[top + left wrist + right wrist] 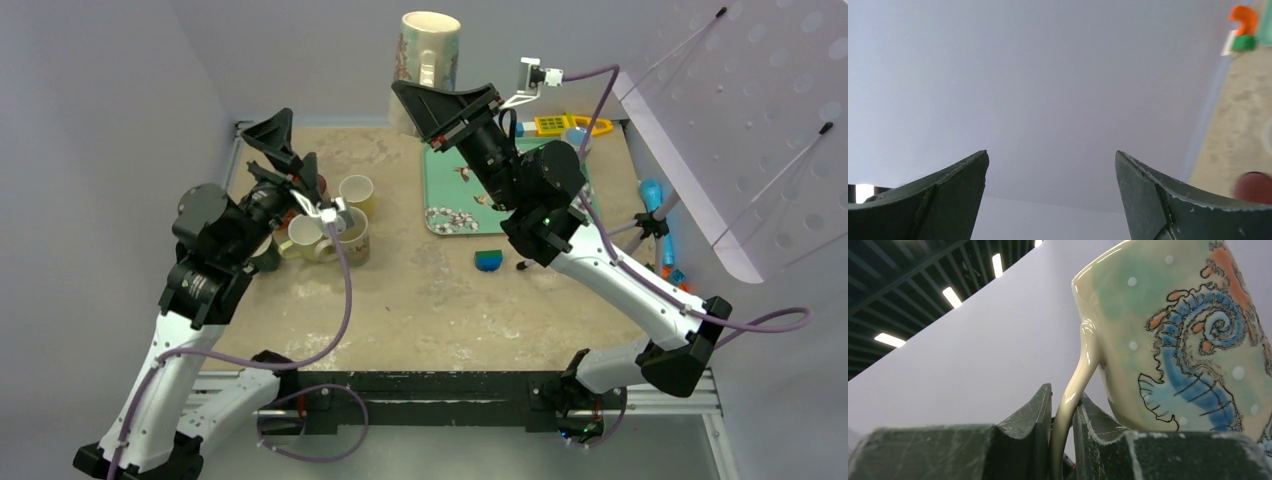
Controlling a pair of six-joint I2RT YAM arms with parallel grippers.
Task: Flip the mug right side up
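Note:
The mug (pixel 430 52) is cream with a blue and orange seahorse. It is held high over the back of the table, and its closed base faces up in the top view. My right gripper (pixel 415 100) is just below it, shut on its handle. In the right wrist view the thin cream handle (pixel 1083 365) runs down between my two fingers, and the mug body (pixel 1188 340) rises to the right of the gripper (pixel 1063 395). My left gripper (pixel 272 135) is raised over the table's left side, open and empty. In the left wrist view the gripper (pixel 1050 155) faces a bare wall.
A cluster of small cream mugs (pixel 330 225) stands below my left gripper. A teal floral tray (pixel 450 190) lies under my right arm, with a blue block (pixel 489 260) in front of it. A yellow toy (pixel 560 124) and a blue tool (pixel 652 195) lie at the right.

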